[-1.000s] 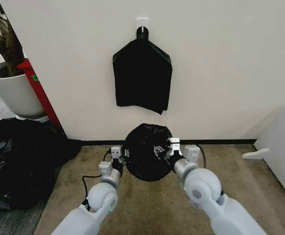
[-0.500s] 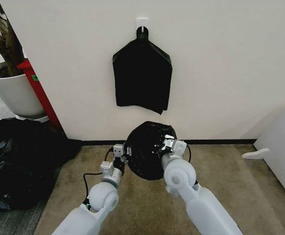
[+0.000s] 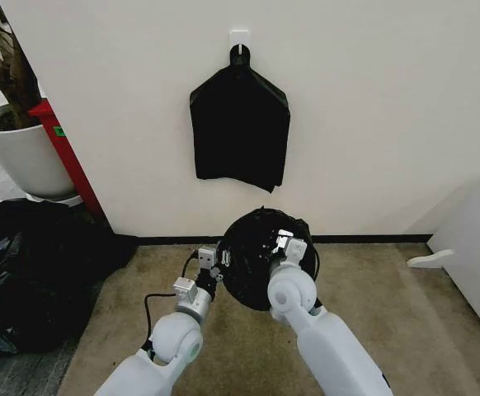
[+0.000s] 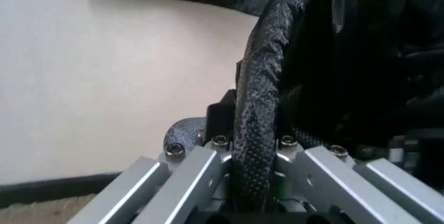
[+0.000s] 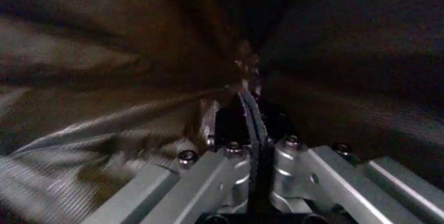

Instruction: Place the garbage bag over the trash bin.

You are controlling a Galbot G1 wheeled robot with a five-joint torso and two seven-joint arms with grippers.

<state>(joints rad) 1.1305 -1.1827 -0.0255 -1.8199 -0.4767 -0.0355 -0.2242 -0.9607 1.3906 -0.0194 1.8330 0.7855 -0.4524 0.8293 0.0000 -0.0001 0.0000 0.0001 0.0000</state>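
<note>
Against wall: garbage bag (image 3: 256, 256) rim pinched left side only.

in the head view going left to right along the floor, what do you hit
heap of black bags → plant pot → red panel → left gripper → garbage bag → right gripper → white furniture
</note>
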